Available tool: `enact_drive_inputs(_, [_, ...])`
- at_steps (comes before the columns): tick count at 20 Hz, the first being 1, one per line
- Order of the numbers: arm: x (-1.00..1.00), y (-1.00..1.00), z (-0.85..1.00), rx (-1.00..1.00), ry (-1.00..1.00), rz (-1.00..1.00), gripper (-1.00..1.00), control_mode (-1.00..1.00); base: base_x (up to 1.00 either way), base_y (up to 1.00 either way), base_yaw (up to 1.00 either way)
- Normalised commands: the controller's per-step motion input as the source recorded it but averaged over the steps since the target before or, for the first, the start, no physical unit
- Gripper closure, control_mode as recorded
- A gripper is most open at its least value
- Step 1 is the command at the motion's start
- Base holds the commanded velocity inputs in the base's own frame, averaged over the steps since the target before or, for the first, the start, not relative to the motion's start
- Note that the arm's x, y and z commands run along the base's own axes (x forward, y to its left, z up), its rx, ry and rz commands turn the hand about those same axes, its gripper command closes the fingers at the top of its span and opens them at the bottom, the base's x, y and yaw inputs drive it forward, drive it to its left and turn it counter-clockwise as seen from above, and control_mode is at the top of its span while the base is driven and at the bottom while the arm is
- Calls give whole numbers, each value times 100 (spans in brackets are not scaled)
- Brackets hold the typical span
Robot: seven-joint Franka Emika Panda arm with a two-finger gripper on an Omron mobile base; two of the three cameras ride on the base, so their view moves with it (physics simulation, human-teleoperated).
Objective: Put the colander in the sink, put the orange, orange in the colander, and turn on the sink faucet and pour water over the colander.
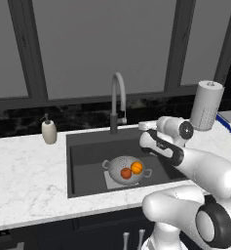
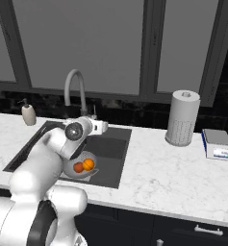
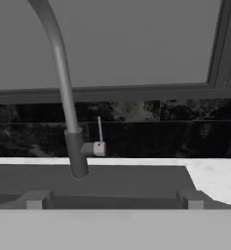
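We have the colander [image 1: 125,169] sitting on the floor of the sink [image 1: 85,158], with both oranges already inside it: the darker orange [image 1: 126,173] and the brighter orange [image 1: 136,167] side by side. What remains, as we judge it, is the water. Our gripper [image 3: 113,201] hangs over the back of the basin with its fingers spread wide and nothing between them, looking straight at the faucet [image 3: 63,88].

The part to work is the small lever [image 3: 99,141] on the right side of the faucet's dark base. We should bring the hand forward and a little up so the lever sits between the fingertips, or push it with one finger rather than squeeze it. Approach slowly; the thin rod looks easy to overshoot. From the base views we cannot quite tell whether the spout ends directly above the colander, so we may need to swing it once water runs.
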Motion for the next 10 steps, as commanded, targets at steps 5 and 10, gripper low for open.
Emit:
enact_drive_inputs(5, [21,-21,-8,-5,-29,5,-100,-100,0,0,0])
enact_drive_inputs(10, [1,-13,-1,-8,-10,3,-100,-100,0,0,0])
